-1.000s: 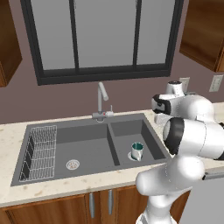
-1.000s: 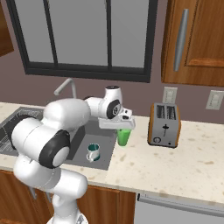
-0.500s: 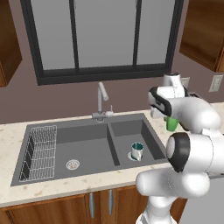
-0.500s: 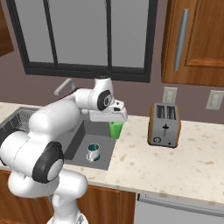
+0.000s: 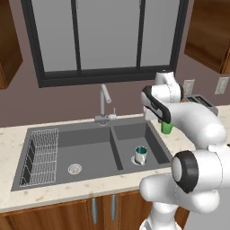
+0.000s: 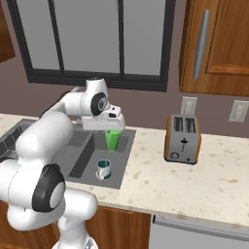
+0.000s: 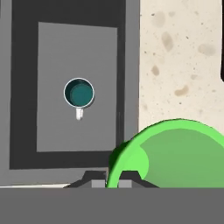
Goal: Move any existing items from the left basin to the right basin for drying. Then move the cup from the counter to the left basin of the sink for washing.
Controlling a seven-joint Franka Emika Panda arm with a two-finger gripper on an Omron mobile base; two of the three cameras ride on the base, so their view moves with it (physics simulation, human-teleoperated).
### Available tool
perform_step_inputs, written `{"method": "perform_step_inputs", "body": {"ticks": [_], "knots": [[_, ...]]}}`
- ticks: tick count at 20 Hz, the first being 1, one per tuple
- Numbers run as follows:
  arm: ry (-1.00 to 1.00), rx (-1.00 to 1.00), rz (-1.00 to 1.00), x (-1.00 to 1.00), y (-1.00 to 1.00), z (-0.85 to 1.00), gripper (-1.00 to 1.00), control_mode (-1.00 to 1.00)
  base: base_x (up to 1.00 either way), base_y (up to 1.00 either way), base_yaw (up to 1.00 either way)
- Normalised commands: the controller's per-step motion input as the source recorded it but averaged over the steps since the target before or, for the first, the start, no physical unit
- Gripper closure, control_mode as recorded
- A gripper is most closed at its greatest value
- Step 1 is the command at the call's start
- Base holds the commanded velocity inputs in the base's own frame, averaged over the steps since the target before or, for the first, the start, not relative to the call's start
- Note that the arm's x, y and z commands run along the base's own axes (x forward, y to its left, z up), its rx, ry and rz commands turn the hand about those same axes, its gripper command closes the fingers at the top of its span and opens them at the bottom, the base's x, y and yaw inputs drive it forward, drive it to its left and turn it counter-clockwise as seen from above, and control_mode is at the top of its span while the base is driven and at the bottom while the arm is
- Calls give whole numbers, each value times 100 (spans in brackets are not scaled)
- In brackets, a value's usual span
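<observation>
The bright green cup [image 5: 167, 129] [image 6: 113, 139] hangs in the air above the right rim of the right basin [image 5: 130, 134] [image 6: 85, 156], with my gripper [image 5: 163, 120] [image 6: 111, 129] [image 7: 109, 177] shut on its rim. In the hand view the cup [image 7: 175, 154] bulks large at the lower right, over the line where sink meets counter [image 7: 183, 57]. The white-grey mug [image 5: 140, 155] [image 6: 103, 169] [image 7: 79, 93] stands upright on the floor of the right basin [image 7: 57, 127], handle toward the room. The left basin [image 5: 90, 150] holds a wire rack [image 5: 40, 157] and a round drain [image 5: 74, 169].
A silver tap [image 5: 104, 105] rises behind the divider of the sink. A toaster [image 6: 182, 138] [image 5: 200, 103] stands on the counter [image 6: 194, 185] to the right, against the wall with its sockets. A window sits behind the sink, and wooden cabinets hang above.
My arm has swung left with the green cup, carrying it from above the counter near the toaster to the right basin's edge. The mug has not moved.
</observation>
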Motion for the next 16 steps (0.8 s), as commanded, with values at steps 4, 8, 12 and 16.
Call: {"method": "perform_step_inputs", "body": {"ticks": [4,8,12,16], "knots": [[2,0,0,-18,66,10,100,-100,0,0,0],[2,0,0,-14,73,1,100,-100,0,0,0],[2,0,0,-14,78,0,100,-100,0,0,0],[1,0,0,-9,80,0,100,-100,0,0,0]]}}
